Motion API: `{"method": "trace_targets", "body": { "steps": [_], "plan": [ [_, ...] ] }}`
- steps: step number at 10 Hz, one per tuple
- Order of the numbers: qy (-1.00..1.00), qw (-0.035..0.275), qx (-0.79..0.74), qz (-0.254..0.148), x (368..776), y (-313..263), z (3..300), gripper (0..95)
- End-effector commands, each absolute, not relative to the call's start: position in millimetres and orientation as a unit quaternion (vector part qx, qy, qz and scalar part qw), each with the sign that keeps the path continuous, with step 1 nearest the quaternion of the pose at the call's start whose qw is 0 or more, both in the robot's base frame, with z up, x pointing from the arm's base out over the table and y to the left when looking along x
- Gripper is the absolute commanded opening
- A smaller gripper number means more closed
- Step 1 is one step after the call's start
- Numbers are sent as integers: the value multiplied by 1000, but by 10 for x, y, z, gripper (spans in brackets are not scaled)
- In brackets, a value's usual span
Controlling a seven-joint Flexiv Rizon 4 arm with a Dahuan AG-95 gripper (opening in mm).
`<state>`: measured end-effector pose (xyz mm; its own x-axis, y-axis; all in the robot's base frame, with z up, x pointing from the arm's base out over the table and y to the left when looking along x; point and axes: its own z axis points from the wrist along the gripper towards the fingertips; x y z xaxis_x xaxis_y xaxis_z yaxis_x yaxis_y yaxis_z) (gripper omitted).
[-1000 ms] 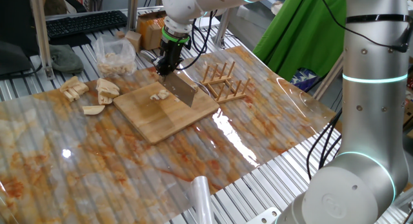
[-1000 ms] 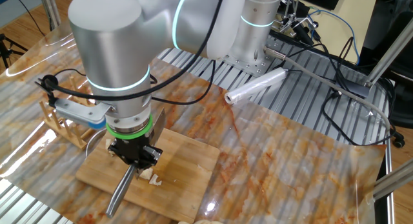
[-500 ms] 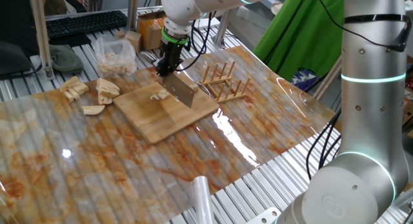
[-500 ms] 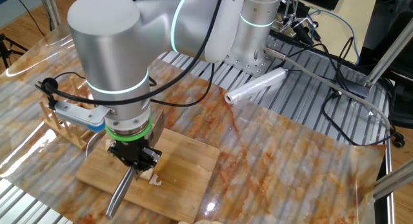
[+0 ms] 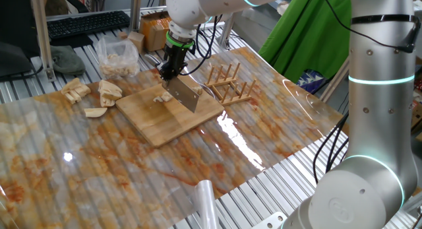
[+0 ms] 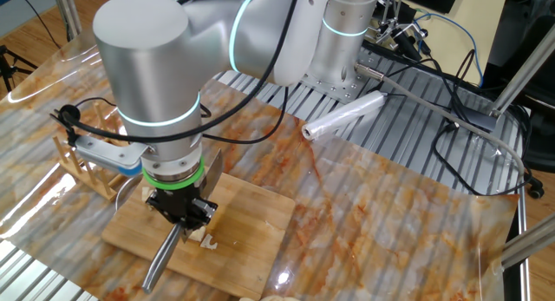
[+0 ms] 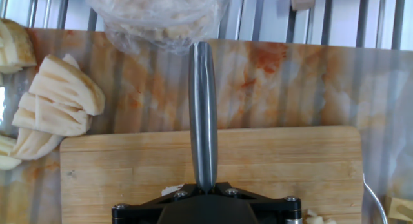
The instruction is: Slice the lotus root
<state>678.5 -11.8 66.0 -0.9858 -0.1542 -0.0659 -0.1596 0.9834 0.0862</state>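
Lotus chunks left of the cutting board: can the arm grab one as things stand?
Probably not: its jaws are shut on the knife. Nothing lies over the lotus chunks beside the board, so the way looks free once the knife is put down.

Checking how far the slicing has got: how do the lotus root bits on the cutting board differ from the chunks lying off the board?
The bits on the cutting board are few and small, lying right beside the knife held in the gripper. The chunks off the board are bigger, more numerous, and rest on the table away from the blade. Both are pale, cut pieces.
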Motion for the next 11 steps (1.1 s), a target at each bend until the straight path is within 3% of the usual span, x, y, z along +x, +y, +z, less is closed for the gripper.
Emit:
{"method": "trace_targets", "body": {
  "steps": [1,11],
  "plan": [
    [996,30,-77,46,6788,-115,668,0],
    [996,34,-77,39,6710,-34,570,0]
  ]
}}
